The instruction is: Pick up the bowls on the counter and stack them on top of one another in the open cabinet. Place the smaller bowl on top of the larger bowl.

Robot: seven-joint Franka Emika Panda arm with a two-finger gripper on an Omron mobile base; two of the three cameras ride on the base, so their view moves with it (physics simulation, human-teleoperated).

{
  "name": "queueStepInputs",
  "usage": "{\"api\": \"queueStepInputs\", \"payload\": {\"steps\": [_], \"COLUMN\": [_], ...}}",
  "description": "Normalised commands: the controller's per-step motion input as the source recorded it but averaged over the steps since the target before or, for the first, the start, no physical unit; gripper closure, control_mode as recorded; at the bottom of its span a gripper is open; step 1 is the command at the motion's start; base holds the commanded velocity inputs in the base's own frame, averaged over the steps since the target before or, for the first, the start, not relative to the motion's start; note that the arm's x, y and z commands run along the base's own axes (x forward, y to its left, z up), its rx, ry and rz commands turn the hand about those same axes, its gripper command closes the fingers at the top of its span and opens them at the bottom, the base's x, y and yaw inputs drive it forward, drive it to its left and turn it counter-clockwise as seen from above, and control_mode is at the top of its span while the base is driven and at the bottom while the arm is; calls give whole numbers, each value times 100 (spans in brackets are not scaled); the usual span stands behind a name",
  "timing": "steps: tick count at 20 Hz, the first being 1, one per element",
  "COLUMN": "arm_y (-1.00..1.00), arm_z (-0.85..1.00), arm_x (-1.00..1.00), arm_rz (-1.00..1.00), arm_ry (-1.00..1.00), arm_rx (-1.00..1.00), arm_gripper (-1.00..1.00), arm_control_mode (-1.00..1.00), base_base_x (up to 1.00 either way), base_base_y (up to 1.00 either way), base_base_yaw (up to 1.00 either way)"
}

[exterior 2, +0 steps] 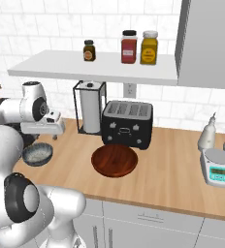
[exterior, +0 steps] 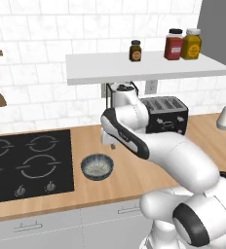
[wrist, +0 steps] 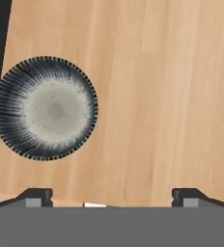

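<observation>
Home kitchen: wood counter [exterior: 134,180] w/ inset cooktop [exterior: 27,163], toaster [exterior 2: 127,124], spice jars [exterior 2: 129,46] on shelf [exterior 2: 95,71].

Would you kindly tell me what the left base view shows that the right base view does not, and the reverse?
Left base view alone: the inset black cooktop. Right base view alone: the wide, shallow, glossy red-brown bowl, the white paper towel roll in its black wire stand and the small digital kitchen scale. Both share the small dark grey bowl with a pale speckled inside, the black toaster and the light-brown wooden counter.
</observation>
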Motion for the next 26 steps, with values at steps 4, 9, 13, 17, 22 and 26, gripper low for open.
{"api": "queueStepInputs", "payload": {"steps": [4, 9, 13, 17, 22, 26], "arm_y": [29, 16, 8, 1, 13, 19], "arm_z": [-82, -51, -55, -56, -31, -8], "arm_x": [4, 5, 8, 24, 29, 18], "arm_rz": [0, 0, 0, 0, 0, 0], "arm_ry": [16, 3, 0, -1, -1, -2], "arm_rx": [0, 0, 4, 3, 0, 0], "arm_gripper": [-100, -100, -100, -100, -100, -100], "arm_control_mode": [-100, -100, -100, -100, -100, -100], "base_base_x": [0, 0, 0, 0, 0, 0], "base_base_y": [0, 0, 0, 0, 0, 0], "base_base_yaw": [0, 0, 0, 0, 0, 0]}}
